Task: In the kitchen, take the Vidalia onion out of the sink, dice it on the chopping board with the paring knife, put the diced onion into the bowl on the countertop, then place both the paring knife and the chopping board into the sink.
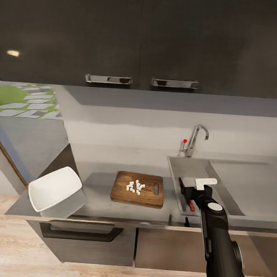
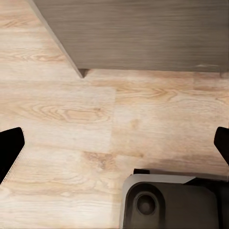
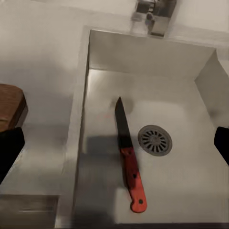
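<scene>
Red-handled knife [image 3: 128, 157] already lies flat in the sink [image 3: 191, 76] beside the drain, our right gripper [image 3: 114, 143] hovering over it, fingers apart. Left gripper [image 2: 114, 143] likewise spread. Onion pieces [image 1: 135, 186] sit on the board [image 1: 123, 193]; bowl [image 1: 55, 188] waits nearby.

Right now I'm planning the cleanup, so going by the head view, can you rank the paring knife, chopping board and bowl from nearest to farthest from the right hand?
1. Paring knife: in the sink, just under the right hand.
2. Chopping board: on the countertop beside the sink, diced onion on it.
3. Bowl: tilted at the countertop's far left end.
</scene>
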Controlling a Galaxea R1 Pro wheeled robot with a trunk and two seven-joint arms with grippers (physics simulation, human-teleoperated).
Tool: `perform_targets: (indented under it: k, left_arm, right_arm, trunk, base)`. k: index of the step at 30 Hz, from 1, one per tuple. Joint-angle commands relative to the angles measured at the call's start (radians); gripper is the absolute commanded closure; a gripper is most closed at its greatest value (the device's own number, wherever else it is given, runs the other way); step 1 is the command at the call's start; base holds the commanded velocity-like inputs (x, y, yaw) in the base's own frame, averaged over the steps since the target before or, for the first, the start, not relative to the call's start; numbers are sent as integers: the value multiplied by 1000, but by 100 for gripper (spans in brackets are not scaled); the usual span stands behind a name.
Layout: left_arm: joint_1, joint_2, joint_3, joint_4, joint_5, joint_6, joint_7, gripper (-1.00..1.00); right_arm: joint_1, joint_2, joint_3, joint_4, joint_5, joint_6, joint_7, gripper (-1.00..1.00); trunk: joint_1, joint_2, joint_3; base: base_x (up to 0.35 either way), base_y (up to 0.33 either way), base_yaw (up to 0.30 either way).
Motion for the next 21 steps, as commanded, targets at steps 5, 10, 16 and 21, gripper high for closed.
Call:
perform_targets:
  k: [5,10,16,21]
  left_arm:
    - [0,3,-8,-1,5,-1,8,-100]
    - [0,3,-8,-1,5,-1,8,-100]
    - [0,3,-8,-2,5,-2,8,-100]
    - [0,3,-8,-2,5,-2,8,-100]
  right_arm:
    - [-1,1,-4,0,11,3,8,-100]
    - [-1,1,-4,1,9,3,8,-100]
    - [-1,1,-2,3,8,3,9,-100]
    - [-1,1,-3,3,8,3,9,-100]
  trunk:
    - [1,-2,-2]
    - [1,-2,-2]
    - [1,-2,-2]
    - [1,-2,-2]
  base:
    - [28,249,0]
    - [8,52,0]
    - [69,255,0]
    - [16,102,0]
